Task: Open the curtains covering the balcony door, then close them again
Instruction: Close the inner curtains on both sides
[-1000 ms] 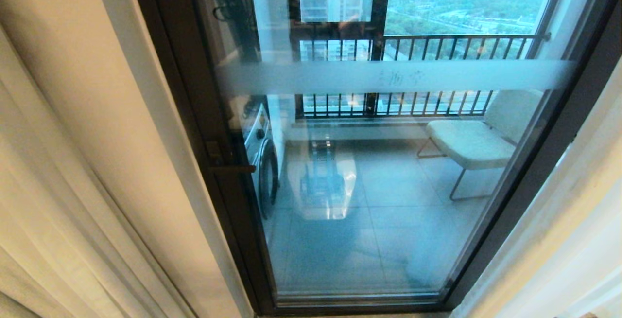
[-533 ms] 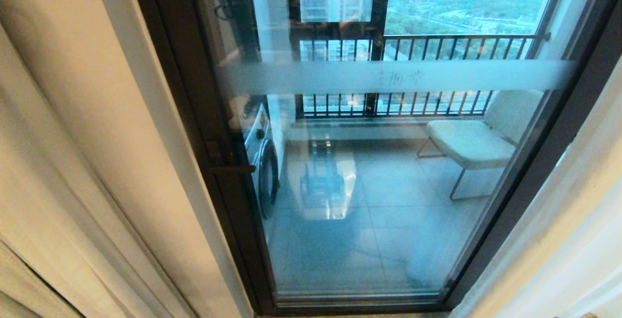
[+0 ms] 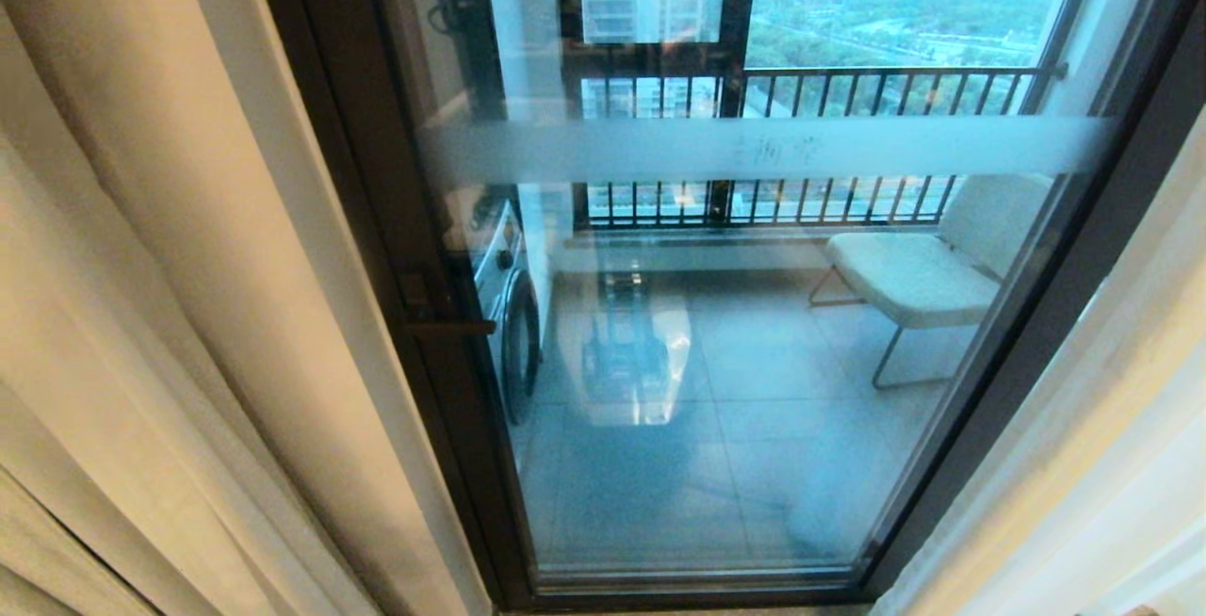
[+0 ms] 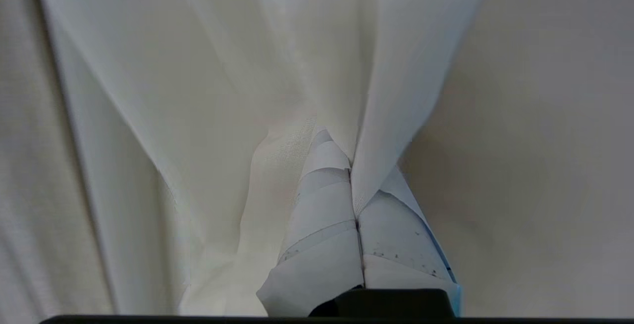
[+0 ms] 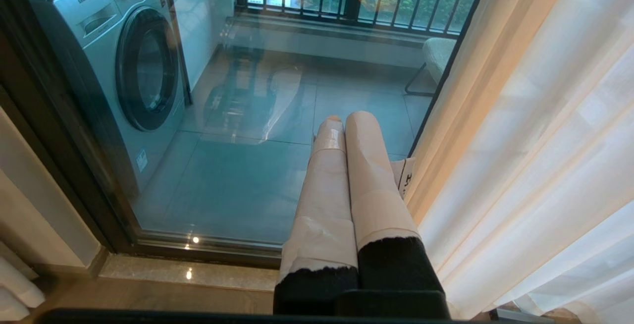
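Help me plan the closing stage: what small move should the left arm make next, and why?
Probably draw the pinched fold across toward the glass. The left gripper is shut on the curtains, while the balcony door stands fully uncovered, with fabric bunched on both sides.

Balcony door [image 3: 754,362] uncovered between drawn-back curtains [image 3: 141,315]

Curtains hang left and right of the door. Behind the glass, a washing machine [image 3: 509,315] stands left, a chair [image 3: 914,272] right, and a railing [image 3: 801,145] runs behind both.
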